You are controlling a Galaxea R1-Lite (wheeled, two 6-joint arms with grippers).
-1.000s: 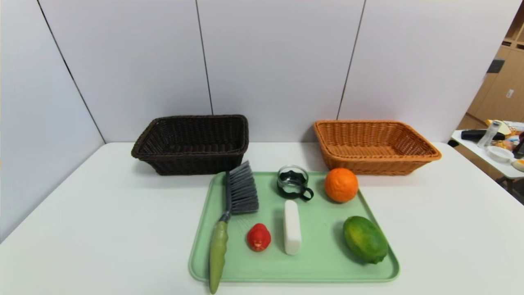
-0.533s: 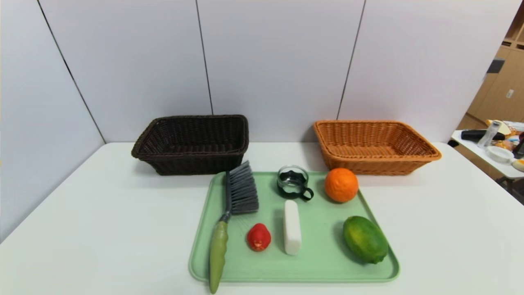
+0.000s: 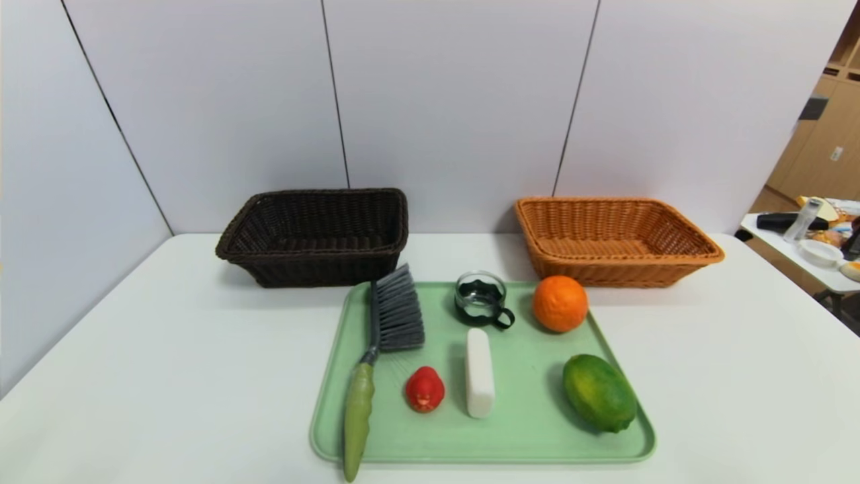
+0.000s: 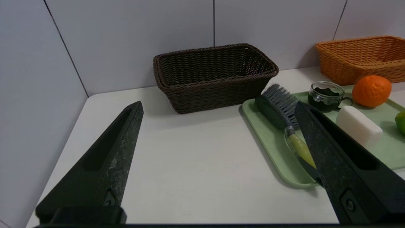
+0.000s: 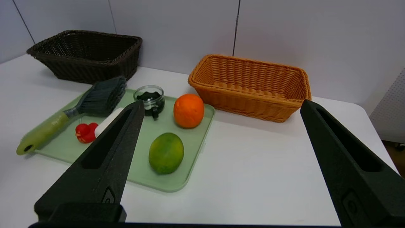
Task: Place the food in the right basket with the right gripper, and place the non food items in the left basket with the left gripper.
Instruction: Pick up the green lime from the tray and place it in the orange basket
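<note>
On a green tray (image 3: 524, 437) lie a round orange (image 3: 560, 303), an oval green fruit (image 3: 598, 392), a grey-bristled brush with a green handle (image 3: 386, 336), a glass cup with a black handle (image 3: 481, 297), a white bar (image 3: 480, 371) and a small red toy (image 3: 424, 389). The dark brown basket (image 3: 316, 235) stands at the back left, the orange-tan basket (image 3: 615, 238) at the back right; both are empty. Neither gripper shows in the head view. My left gripper (image 4: 218, 106) is open above the bare table beside the tray. My right gripper (image 5: 221, 104) is open and empty near the tray's right side.
The white table (image 3: 168, 349) has bare room on both sides of the tray. Grey wall panels stand close behind the baskets. A second table with clutter (image 3: 816, 245) stands off to the far right.
</note>
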